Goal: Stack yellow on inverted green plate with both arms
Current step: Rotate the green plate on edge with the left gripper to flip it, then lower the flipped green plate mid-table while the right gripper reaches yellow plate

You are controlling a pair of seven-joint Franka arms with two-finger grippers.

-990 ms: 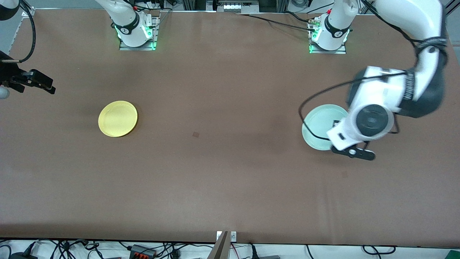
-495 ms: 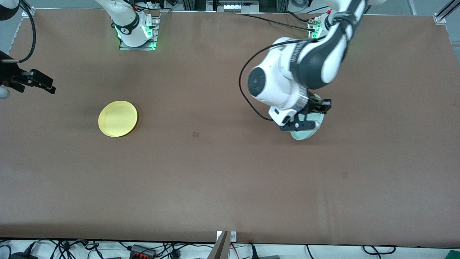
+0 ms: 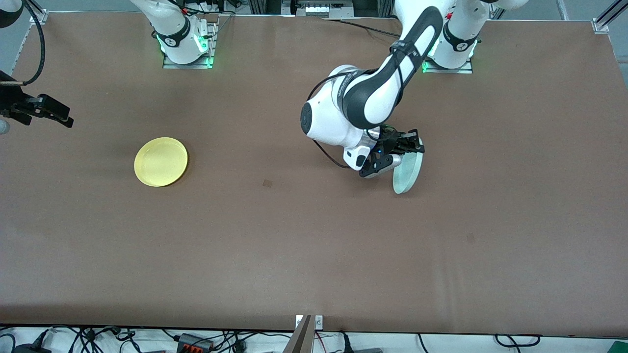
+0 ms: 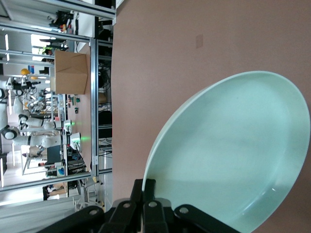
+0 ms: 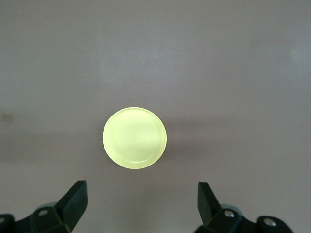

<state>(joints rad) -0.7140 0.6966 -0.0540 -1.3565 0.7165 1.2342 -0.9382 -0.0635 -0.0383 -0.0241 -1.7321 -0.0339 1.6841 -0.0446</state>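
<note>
The yellow plate (image 3: 161, 162) lies rim up on the brown table toward the right arm's end; it also shows in the right wrist view (image 5: 134, 138). My left gripper (image 3: 408, 146) is shut on the rim of the pale green plate (image 3: 408, 172) and holds it tilted almost on edge over the middle of the table. In the left wrist view the fingers (image 4: 148, 187) pinch the rim of the green plate (image 4: 228, 150). My right gripper (image 3: 49, 112) is open and empty, high over the table's edge at the right arm's end, with its fingertips (image 5: 80, 191) wide apart.
A small dark mark (image 3: 267, 183) is on the table between the two plates. The arm bases (image 3: 186, 46) with green lights stand along the table's edge farthest from the front camera.
My left arm has swung from the left arm's end toward the table's middle, carrying the green plate and tilting it from flat to nearly on edge. The right arm has hardly moved.
</note>
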